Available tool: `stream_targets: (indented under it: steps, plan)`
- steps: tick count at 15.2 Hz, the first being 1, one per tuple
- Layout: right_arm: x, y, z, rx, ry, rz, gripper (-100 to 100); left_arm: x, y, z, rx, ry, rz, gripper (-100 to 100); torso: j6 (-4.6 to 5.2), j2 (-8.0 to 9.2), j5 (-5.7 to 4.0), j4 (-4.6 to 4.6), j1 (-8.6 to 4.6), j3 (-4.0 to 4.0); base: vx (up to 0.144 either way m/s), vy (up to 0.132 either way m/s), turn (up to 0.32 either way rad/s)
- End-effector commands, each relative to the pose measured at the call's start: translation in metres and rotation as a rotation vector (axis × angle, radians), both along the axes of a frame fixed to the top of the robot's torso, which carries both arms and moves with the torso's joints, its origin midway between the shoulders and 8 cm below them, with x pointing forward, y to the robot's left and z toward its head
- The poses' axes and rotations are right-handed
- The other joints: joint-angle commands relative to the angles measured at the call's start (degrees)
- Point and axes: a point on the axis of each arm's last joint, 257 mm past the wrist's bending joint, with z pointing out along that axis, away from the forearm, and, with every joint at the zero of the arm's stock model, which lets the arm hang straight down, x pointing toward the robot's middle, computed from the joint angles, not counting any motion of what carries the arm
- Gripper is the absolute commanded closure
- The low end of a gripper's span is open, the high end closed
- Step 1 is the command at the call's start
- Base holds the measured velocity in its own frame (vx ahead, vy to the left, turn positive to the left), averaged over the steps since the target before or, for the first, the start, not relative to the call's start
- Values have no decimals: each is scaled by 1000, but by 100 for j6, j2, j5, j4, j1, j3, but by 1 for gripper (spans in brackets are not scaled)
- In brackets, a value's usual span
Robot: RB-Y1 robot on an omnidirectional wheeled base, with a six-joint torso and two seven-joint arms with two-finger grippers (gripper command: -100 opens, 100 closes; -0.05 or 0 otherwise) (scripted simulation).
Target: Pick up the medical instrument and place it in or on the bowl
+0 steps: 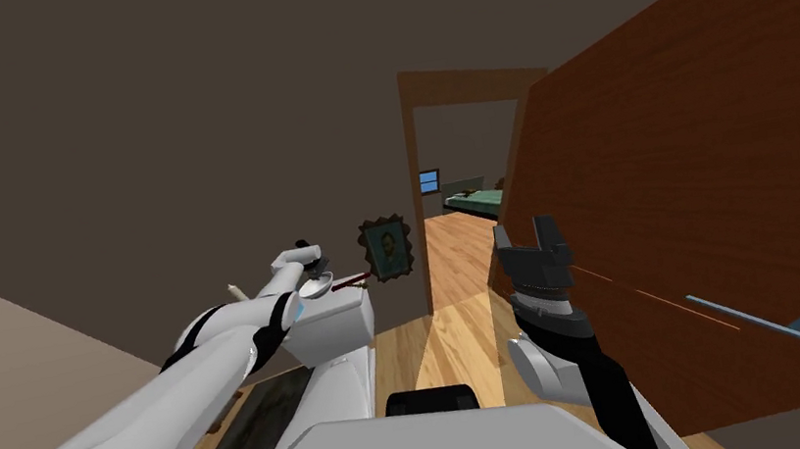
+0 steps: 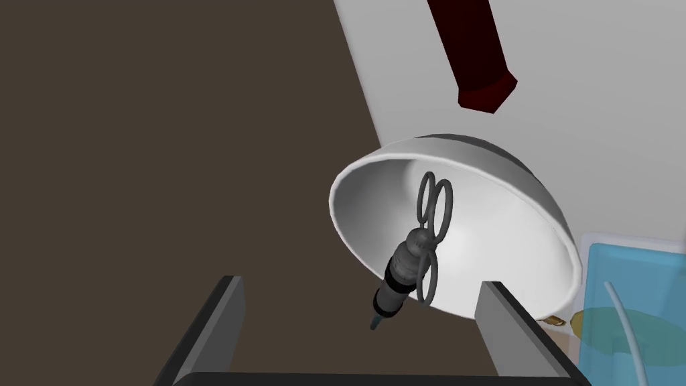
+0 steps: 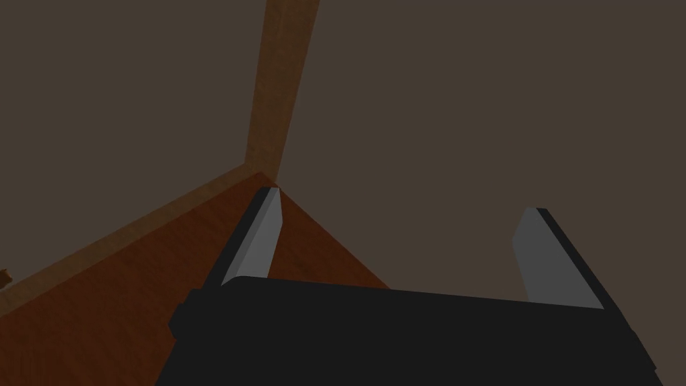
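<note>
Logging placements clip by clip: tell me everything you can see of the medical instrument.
The instrument is dark grey: a ribbed barrel with a thin tip and three wire rings at the other end. The rings lie over the inside of the white bowl; the barrel crosses its rim, tip toward the left gripper. The open fingers flank it without touching.

No readable text, label, brand, number or sign on anything in view. Framed portrait [image 1: 387, 248] on the wall [image 1: 126, 129]: a face, too small to tell any lettering.
</note>
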Motion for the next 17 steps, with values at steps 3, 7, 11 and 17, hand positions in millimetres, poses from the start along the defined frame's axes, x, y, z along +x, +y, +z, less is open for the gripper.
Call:
stream_targets:
  steps: [3, 7, 11, 17]
  plan:
    - [0, 0, 0, 0, 0, 0, 0, -2, 9, 20, -14, -12, 62, -100, -1, 11, 0, 3, -1, 7, -112, 75, -209]
    - [0, 0, 0, 0, 0, 0, 0, -5, 14, 26, 5, -2, 84, -100, 0, -7, -4, -1, -19, -3, -61, 27, -167]
    - [0, 0, 0, 0, 0, 0, 0, -10, 23, 40, 0, -10, 142, -100, 0, -11, -5, -2, -23, -6, -63, 16, -207]
    - [0, 0, 0, 0, 0, 0, 0, -13, 29, 47, 11, -6, 169, -100, -4, -19, -4, -3, -22, -10, -50, 12, -147]
